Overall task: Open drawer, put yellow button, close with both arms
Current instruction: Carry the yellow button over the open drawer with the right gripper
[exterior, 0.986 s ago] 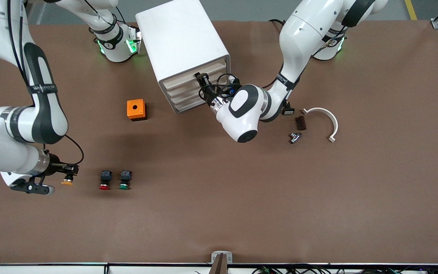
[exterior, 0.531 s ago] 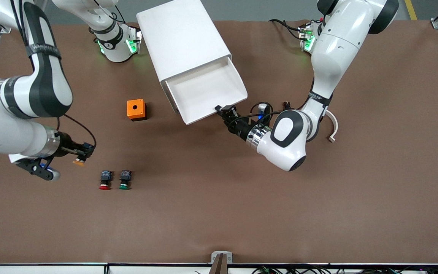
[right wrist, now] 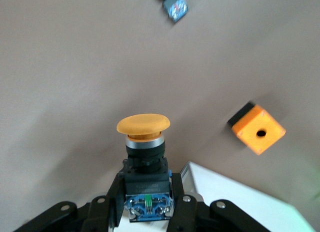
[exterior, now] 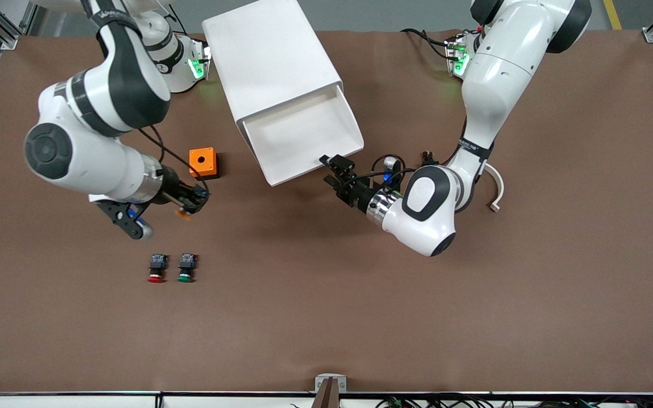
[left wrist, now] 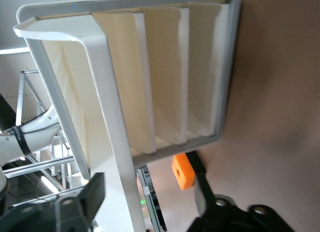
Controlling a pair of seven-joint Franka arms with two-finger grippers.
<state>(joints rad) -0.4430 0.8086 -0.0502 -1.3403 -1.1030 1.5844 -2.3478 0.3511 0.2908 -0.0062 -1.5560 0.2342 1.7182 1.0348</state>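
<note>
The white cabinet has its top drawer pulled out and empty. My left gripper is open at the drawer's front lip, and in the left wrist view the gripper has one finger on each side of that lip. The three lower drawers are closed. My right gripper hangs over the table beside the orange cube, shut on the yellow button. In the right wrist view the gripper clamps the button's black body, with the yellow cap pointing away.
An orange cube with a hole sits between the right gripper and the cabinet. A red button and a green button stand nearer the front camera. A white curved bracket lies by the left arm's elbow.
The left gripper pulled the top drawer out, then opened its fingers at the lip. The right arm lifted the yellow button and carried it toward the orange cube and cabinet.
</note>
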